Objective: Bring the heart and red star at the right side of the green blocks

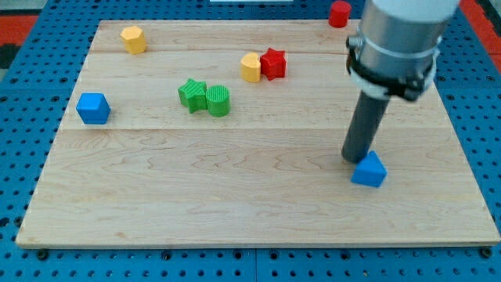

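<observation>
The yellow heart and the red star sit touching each other at the upper middle of the wooden board. The green star and the green round block sit together below and to the left of them. My tip rests on the board at the lower right, against the upper left side of a blue triangular block, far from the heart and the red star.
A yellow hexagonal block lies at the upper left and a blue cube at the left edge. A red cylinder stands at the top edge, beside the arm's grey body. The board lies on blue pegboard.
</observation>
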Motion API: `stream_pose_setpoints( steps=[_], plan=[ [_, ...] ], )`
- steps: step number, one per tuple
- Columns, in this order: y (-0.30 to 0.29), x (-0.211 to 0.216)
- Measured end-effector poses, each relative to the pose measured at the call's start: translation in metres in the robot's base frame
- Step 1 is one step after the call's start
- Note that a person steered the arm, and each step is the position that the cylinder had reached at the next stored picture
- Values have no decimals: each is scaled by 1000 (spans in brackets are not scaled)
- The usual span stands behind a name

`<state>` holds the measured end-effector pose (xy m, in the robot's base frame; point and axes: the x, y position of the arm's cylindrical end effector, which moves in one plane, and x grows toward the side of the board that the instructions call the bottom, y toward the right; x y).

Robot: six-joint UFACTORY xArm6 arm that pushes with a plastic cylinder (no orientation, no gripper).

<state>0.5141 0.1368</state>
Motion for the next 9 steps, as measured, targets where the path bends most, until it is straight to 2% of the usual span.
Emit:
stream_pose_setpoints(
  steps=[2, 3, 4, 6, 7, 9],
  plan=[
    [0, -17],
    [9, -45],
    [26, -90],
    [30, -93],
    [71, -159],
    [52, -191]
  ],
)
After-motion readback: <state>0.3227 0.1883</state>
